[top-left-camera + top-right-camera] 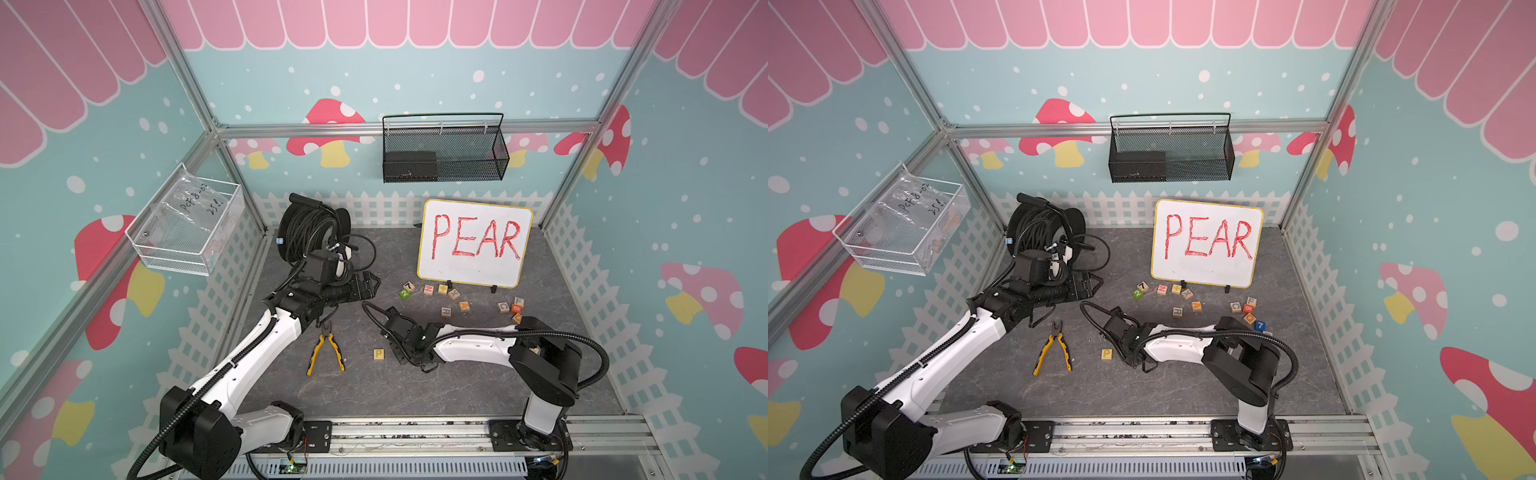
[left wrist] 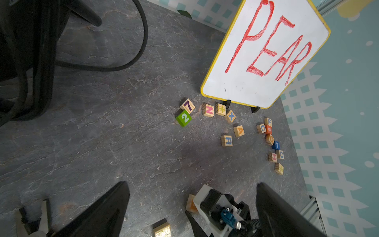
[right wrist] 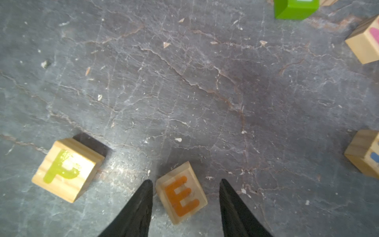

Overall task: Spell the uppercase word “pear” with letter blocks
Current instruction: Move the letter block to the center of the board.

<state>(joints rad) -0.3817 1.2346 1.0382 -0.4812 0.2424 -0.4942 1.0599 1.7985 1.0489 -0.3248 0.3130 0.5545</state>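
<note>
Holding the left arm (image 1: 257,353) stretched out, forearm climbing from its base, left gripper (image 1: 374,286) slanting down, jaws spread wide, black fingers (image 2: 114,205) tapering. Holding the right arm (image 1: 469,345) folded inward, right gripper (image 3: 186,181) angled down, bench (image 3: 184,82) just beneath, jaws parted partway.

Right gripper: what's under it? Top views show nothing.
The E block lies on the table between the open fingers of the right gripper, close to one finger, clear of the other. In both top views the gripper covers it.
</note>
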